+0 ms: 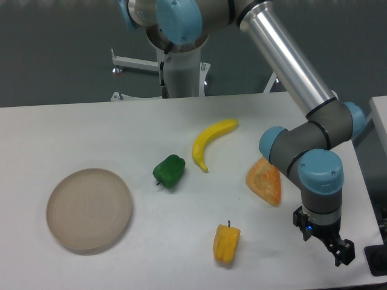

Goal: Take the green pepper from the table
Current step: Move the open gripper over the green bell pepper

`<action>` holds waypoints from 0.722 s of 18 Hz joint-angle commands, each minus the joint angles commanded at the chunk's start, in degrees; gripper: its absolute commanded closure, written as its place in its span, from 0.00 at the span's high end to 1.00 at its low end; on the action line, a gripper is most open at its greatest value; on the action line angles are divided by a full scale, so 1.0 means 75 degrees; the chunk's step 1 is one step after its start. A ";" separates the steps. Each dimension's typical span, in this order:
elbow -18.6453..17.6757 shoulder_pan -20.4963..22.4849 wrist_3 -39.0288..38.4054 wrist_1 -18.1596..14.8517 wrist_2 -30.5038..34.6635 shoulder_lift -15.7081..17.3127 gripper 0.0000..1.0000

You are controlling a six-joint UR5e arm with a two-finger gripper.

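Nearest you, the gripper (331, 246) hangs low over the front right corner of the table (181, 254). It holds nothing. You can make out dark fingers (343, 252) pointing down and right, but whether they stand wide or narrow I cannot tell from this angle.

Next back, the yellow-orange pepper (226, 243) lies front centre, stem up, well apart from the gripper. The round beige plate (89, 209) sits front left with nothing on it.

Mid table on the right, an orange wedge (264, 181), maybe a slice of squash or papaya, lies just beside the arm's elbow joint.

Your target, the green pepper (169, 171), rests on the table left of centre, between the plate and the banana (210, 142), near the banana's lower tip but not touching it. It lies tilted, stem toward the front left. It is well apart from the gripper, with the yellow-orange pepper and the wedge roughly between them.

Farthest back is the arm's base column (180, 66) behind the table edge.

Progress call: nothing done yet. No approach, no contact, no lift. Left for you: travel left and back across the table, line up over the green pepper, descend, close, raise. Watch you don't clip the wedge or the banana on the way.
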 joint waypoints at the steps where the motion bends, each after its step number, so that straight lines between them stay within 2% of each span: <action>1: -0.0011 -0.0012 0.0000 0.0000 0.0012 0.0000 1.00; 5: -0.0164 -0.0082 -0.0175 -0.0012 -0.0047 0.0093 1.00; 7: -0.0385 -0.0129 -0.0374 -0.0012 -0.0058 0.0233 1.00; 10: -0.1180 -0.0129 -0.0527 -0.0023 -0.0292 0.0771 1.00; 13: -0.2129 -0.0141 -0.1274 -0.0035 -0.0608 0.1486 1.00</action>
